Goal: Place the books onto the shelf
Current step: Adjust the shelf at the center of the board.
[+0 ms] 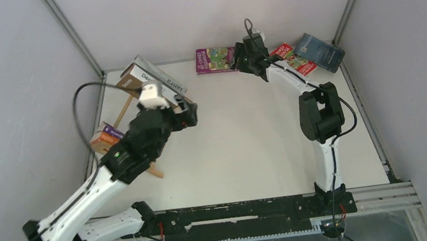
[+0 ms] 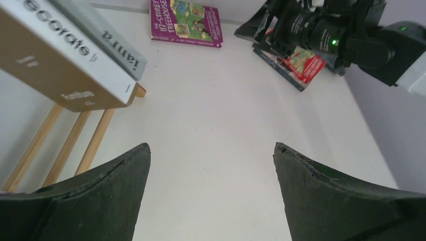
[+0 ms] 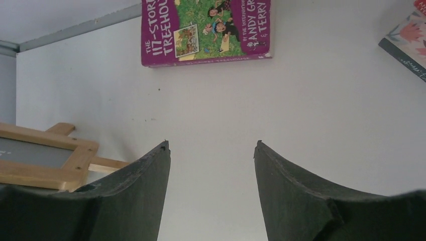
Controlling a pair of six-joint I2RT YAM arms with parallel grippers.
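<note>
While both grippers are empty, some of the books lie off the shelf point(image 2: 75, 140). The left gripper point(image 2: 211, 148), jaws spread wide with nothing between them, hovers just beside the wooden rack at the left, where a brown book point(image 2: 45, 65) and a grey book point(image 2: 100, 35) rest tilted. The right gripper point(image 3: 211, 144), jaws apart and holding nothing, hangs at the far side near the purple book point(image 3: 206, 30), which lies flat on the table point(image 1: 244, 141). A red book point(image 1: 300, 62) and a dark blue book point(image 1: 322, 52) sit in the far right corner. A flat book offers no edge to pinch, so it may skid toward the far wall. The left arm could also nudge the light rack and topple the leaning pair.
</note>
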